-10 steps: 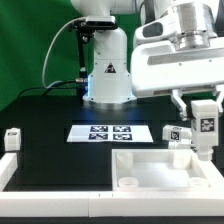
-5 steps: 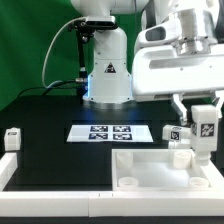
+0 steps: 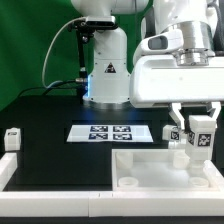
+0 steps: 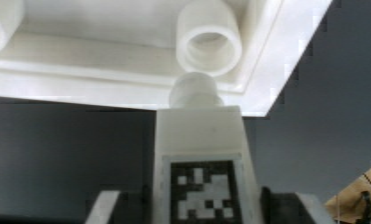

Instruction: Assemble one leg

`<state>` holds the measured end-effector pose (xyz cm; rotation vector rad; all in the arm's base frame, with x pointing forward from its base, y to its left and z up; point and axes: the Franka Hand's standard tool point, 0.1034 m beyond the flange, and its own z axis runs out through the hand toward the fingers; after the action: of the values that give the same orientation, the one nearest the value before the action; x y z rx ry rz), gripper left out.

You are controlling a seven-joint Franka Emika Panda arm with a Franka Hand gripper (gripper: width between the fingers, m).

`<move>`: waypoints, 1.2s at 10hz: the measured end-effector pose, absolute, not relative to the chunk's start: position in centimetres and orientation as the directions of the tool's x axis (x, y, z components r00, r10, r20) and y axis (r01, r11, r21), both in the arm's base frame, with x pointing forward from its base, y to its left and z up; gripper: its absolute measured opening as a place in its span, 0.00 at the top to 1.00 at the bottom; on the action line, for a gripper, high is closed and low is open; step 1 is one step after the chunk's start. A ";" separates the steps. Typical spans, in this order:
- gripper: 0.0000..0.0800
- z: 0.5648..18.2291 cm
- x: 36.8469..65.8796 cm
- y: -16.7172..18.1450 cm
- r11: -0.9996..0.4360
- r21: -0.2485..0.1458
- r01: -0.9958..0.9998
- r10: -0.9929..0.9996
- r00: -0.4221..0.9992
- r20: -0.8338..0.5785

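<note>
Lower than a second ago, the Panda arm (image 3: 175, 75) has brought its wrist down at the right of the exterior view, and the leg (image 3: 203, 140) it carries has sunk toward the tabletop (image 3: 165, 178). The arm's white base stands at the upper middle of that frame, and its blocky wrist fills the upper right.

The tabletop, a large white square with a raised rim, lies on the black counter (image 3: 50, 120) at the lower right. Two round sockets show along its left side.

The marker board (image 3: 108, 132) lies flat at mid-frame, just beyond the tabletop's far edge. A white bar (image 3: 10, 165) edges the counter at the lower left.

The claw (image 3: 202, 125) is closed on the leg, one finger on each side, holding it upright with its tag facing the camera. In the wrist view the leg (image 4: 203, 140) points its rounded tip at a round socket (image 4: 214, 42) near the tabletop's (image 4: 93, 75) corner. Whether the tip touches cannot be told.

A second leg (image 3: 175, 133) lies just left of the held one, and a third leg (image 3: 13, 135) sits at the frame's left edge.
</note>
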<state>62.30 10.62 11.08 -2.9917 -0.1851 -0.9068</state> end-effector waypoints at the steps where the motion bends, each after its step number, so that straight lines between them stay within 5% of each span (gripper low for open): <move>1: 0.64 11.0 62.3 10.6 -0.993 0.025 0.116 0.110 0.826 0.553; 12: 0.64 8.8 61.9 11.5 -0.993 0.016 0.119 0.109 0.841 0.530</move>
<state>61.89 11.45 8.83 -2.9969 -0.1853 -0.8618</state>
